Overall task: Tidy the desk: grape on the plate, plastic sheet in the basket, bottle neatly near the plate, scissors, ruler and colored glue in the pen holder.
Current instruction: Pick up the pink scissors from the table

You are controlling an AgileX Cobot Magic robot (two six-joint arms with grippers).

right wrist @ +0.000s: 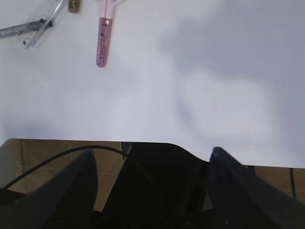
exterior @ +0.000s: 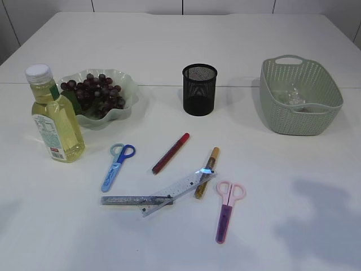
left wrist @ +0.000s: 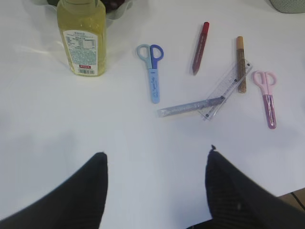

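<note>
1. The bottle (exterior: 53,116) of pale yellow liquid stands upright at the 9 o'clock side of the white worktop (exterior: 293,214), white cap on. Its label shows small print, a red patch and a barcode; none of the writing can be read.
2. Just beside it, toward 1 o'clock, the pale green plate (exterior: 125,96) holds the dark grape (exterior: 93,93) bunch.
3. The black mesh pen holder (exterior: 199,89) stands at 12 o'clock, and the green basket (exterior: 299,118) at 2 o'clock has the clear plastic sheet (exterior: 293,95) inside.
4. Around the centre lie blue scissors (exterior: 117,166), a red glue pen (exterior: 170,153), a gold glue pen (exterior: 207,172), a silver glitter glue stick (exterior: 135,200), a clear ruler (exterior: 177,192) crossing it, and pink scissors (exterior: 227,210). The ruler's markings are too small to read.
5. The left gripper (left wrist: 155,191) hovers over bare worktop, jaws spread, holding nothing.
6. The right gripper (right wrist: 150,191) hangs at the worktop's near edge, jaws spread and empty.
</note>
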